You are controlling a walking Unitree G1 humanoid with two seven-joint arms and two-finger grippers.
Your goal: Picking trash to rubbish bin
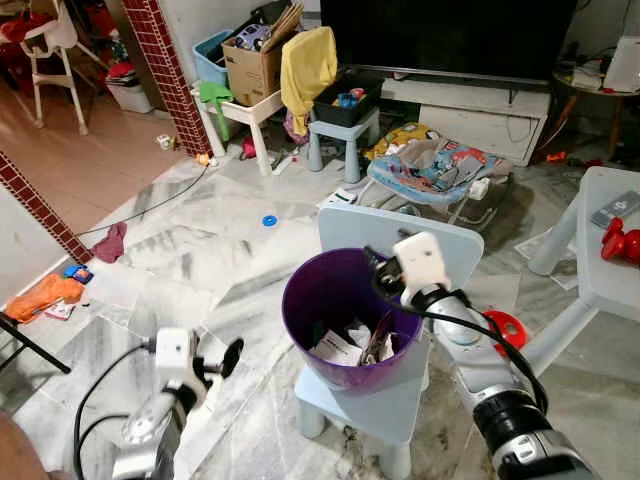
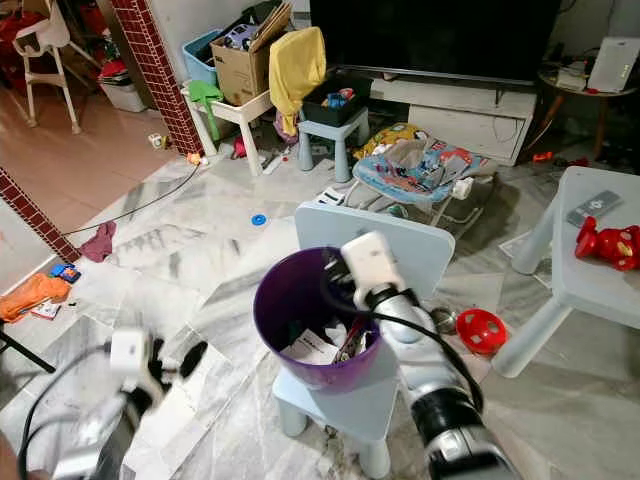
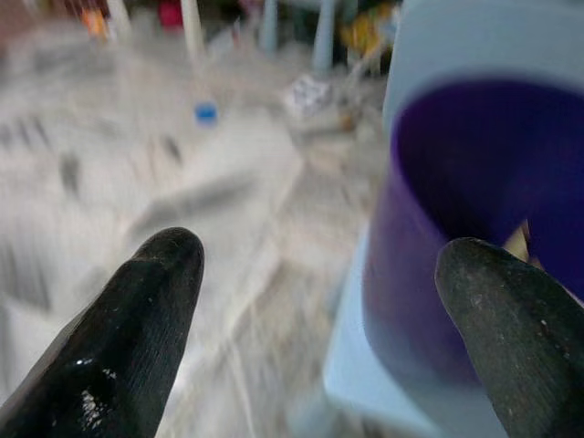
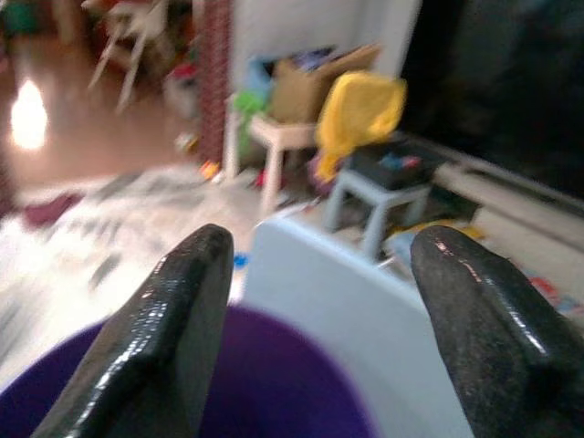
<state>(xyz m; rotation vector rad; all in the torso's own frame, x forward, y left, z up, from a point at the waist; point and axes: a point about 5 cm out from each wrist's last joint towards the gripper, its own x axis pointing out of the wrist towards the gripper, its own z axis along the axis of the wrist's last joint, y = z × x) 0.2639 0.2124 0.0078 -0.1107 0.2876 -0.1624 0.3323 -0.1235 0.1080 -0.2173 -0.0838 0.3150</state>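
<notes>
A purple bin [image 1: 322,292] stands on a small light-blue chair [image 1: 365,400] and holds paper scraps and wrappers [image 1: 345,346]. My right gripper [image 1: 378,268] hangs open over the bin's far-right rim, with nothing between its fingers [image 4: 164,319]. The right wrist view looks past the bin [image 4: 274,392] to the chair back [image 4: 310,274]. My left gripper [image 1: 222,362] is low on the left of the chair, open and empty. Its wrist view shows the bin wall [image 3: 411,274] beside one finger [image 3: 511,338]. A small blue disc [image 1: 269,220] lies on the marble floor beyond.
An orange cloth [image 1: 45,295] and a maroon rag [image 1: 110,242] lie on the floor at left. A red ring toy [image 1: 507,330] sits right of the chair, by a white table [image 1: 600,270]. A baby bouncer [image 1: 435,165], stools and a brick pillar [image 1: 170,75] stand behind.
</notes>
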